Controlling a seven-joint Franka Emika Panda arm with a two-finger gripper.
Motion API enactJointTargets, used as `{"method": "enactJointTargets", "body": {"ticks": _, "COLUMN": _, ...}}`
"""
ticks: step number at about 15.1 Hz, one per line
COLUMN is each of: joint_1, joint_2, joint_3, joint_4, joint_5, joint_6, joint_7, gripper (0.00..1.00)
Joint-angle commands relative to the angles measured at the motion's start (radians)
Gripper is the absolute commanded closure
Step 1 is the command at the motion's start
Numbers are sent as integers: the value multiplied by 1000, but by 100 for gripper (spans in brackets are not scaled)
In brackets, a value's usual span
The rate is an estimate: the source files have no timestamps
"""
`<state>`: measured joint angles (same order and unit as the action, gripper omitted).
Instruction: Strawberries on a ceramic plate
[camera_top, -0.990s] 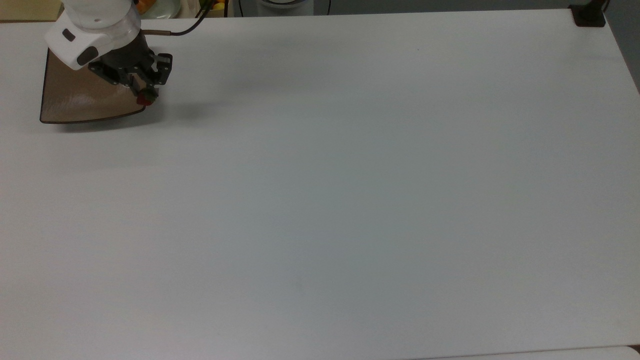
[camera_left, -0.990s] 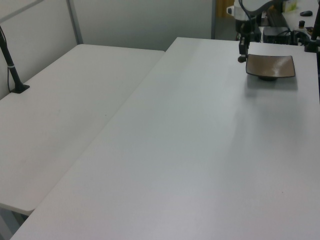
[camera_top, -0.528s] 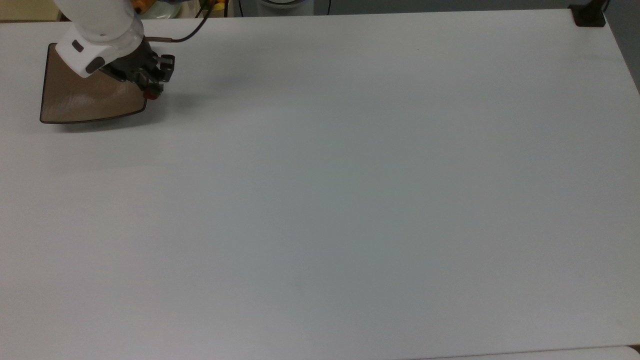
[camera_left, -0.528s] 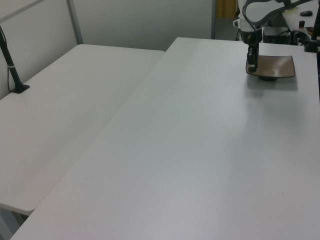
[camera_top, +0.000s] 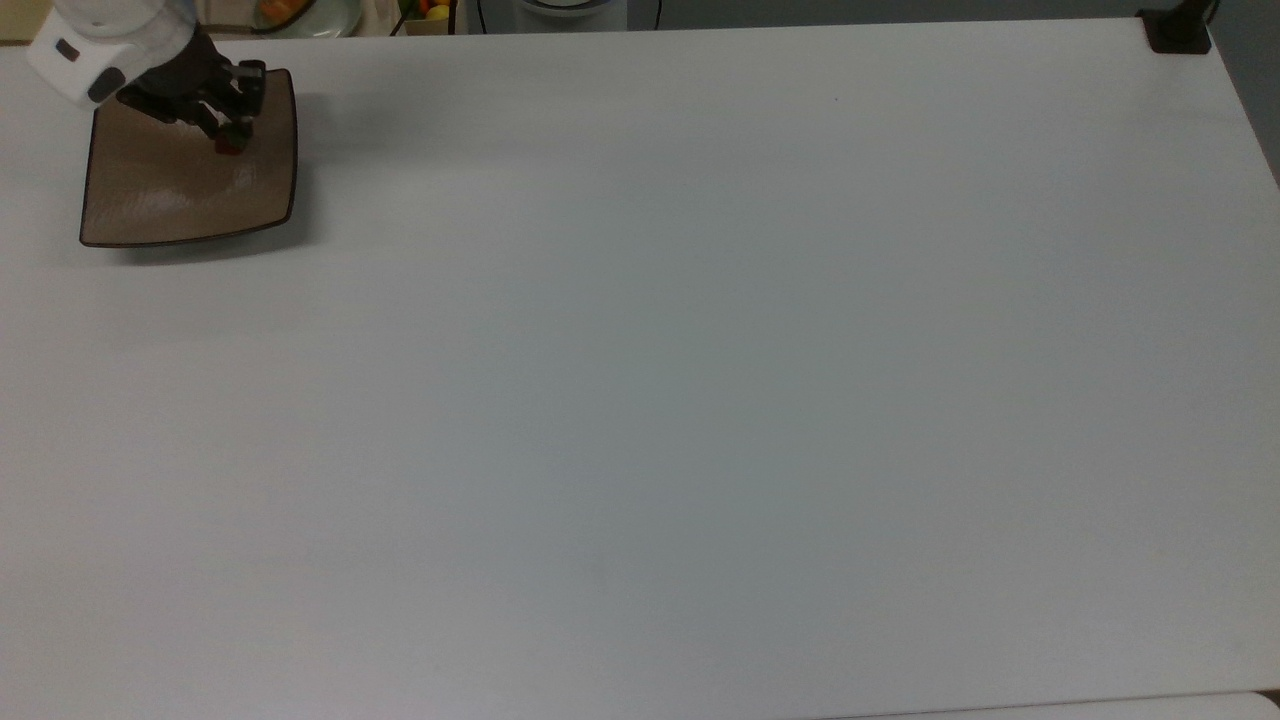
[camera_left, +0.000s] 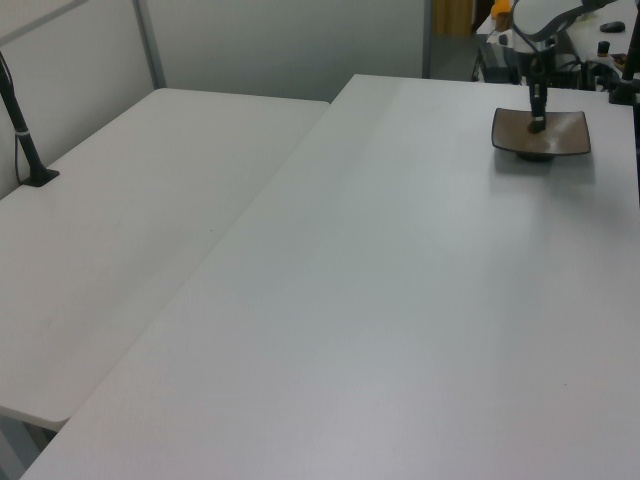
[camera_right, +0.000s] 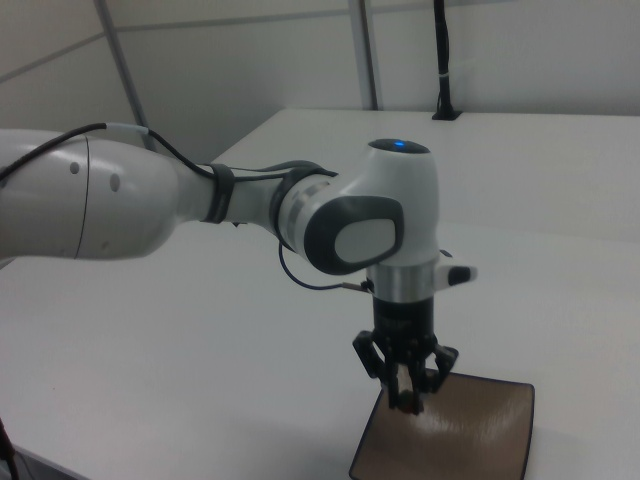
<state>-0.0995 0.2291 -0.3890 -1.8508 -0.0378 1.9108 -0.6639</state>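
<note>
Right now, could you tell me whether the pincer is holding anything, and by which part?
The pincer holds the strawberry between its fingertips above the ceramic plate; which part of the berry it pinches cannot be told.

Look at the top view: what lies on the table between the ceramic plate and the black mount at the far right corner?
Nothing: in the top view, the white table is bare between the ceramic plate and the black mount.
</note>
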Motion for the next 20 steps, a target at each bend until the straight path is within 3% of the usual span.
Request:
{"method": "enactJointTargets", "body": {"ticks": 1, "joint_1": -5, "joint_2": -10, "joint_3": -37, "joint_4": -22, "joint_5": -11, "joint_6": 7, "joint_7": -111, "gripper": 93}}
{"method": "enactJointTargets", "body": {"ticks": 7, "joint_1": -28, "joint_2": 58, "joint_3": -39, "joint_4": -27, "joint_5": 1, "joint_6": 131, "joint_7": -117, "gripper": 91}}
{"method": "enactJointTargets", "body": {"ticks": 9, "joint_1": -29, "joint_2": 64, "joint_3": -39, "joint_4": -28, "joint_5": 7, "joint_6": 163, "joint_7": -117, "gripper": 82}}
{"method": "enactJointTargets", "body": {"ticks": 10, "joint_1": -29, "joint_2": 64, "joint_3": -39, "joint_4": -28, "joint_5": 9, "joint_6": 165, "joint_7": -114, "gripper": 54}}
{"method": "enactJointTargets", "body": {"ticks": 11, "joint_1": -29, "joint_2": 64, "joint_3": -39, "joint_4": -30, "joint_5": 10, "joint_6": 162, "joint_7": -105, "gripper": 2}}
{"method": "enactJointTargets", "body": {"ticks": 15, "joint_1": -16, "joint_2": 47, "joint_3": -30, "joint_4": -24, "joint_5": 18, "joint_6": 117, "joint_7": -95, "gripper": 0}}
{"method": "enactJointTargets", "body": {"ticks": 17, "joint_1": 7, "joint_2": 4, "joint_3": -18, "joint_4": -8, "joint_5": 83, "joint_6": 70, "joint_7": -88, "gripper": 0}}
{"method": "enactJointTargets", "body": {"ticks": 20, "joint_1": 20, "joint_2": -39, "joint_3": 33, "joint_4": 47, "joint_5": 90, "joint_6": -42, "joint_7": -85, "gripper": 0}}
